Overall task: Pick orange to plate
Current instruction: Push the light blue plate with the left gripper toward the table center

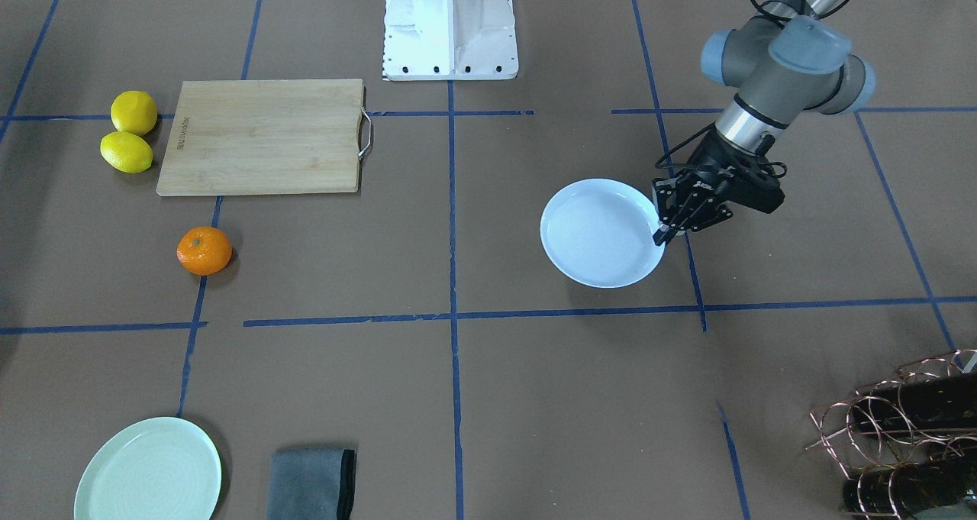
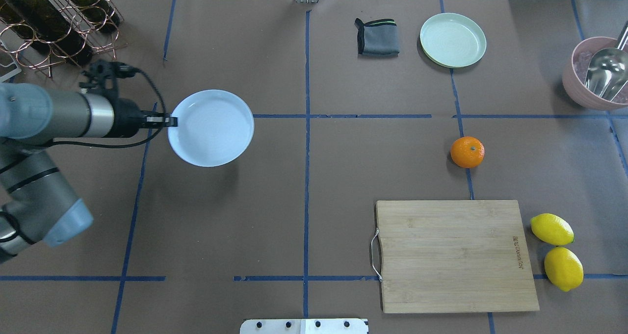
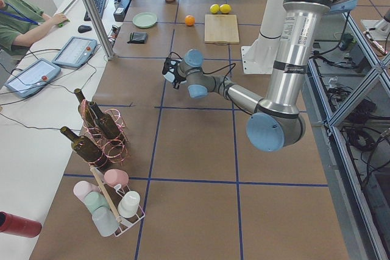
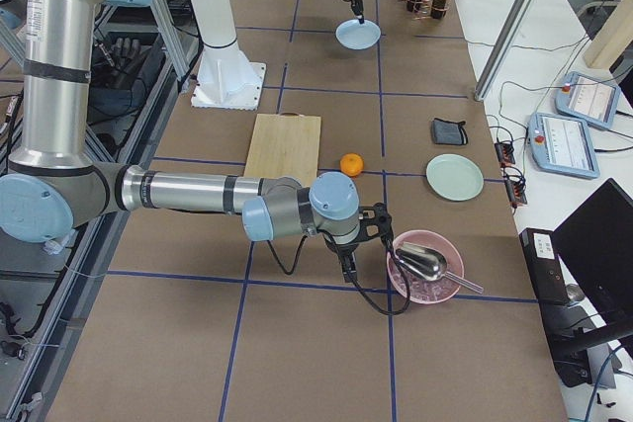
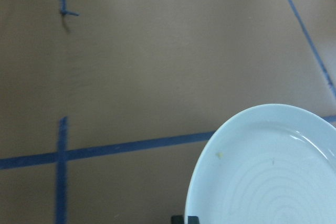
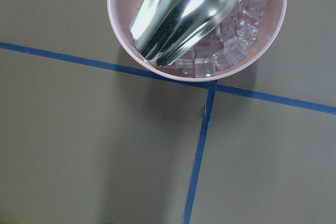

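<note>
The orange (image 2: 467,152) isn't on the plate (image 2: 211,128) yet: it lies near the board (image 2: 454,255), well apart from it, while the left claw (image 2: 172,121) looks pinched on the plate's rim and the right claw (image 4: 346,269), by the bowl (image 2: 581,93), is wide open.

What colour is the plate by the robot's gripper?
The plate is pale bluish-white and glossy; the overhead view shows it best.

Orange (image 2: 467,152) brt orange, plate (image 2: 211,128) pale blue-wht.
</note>
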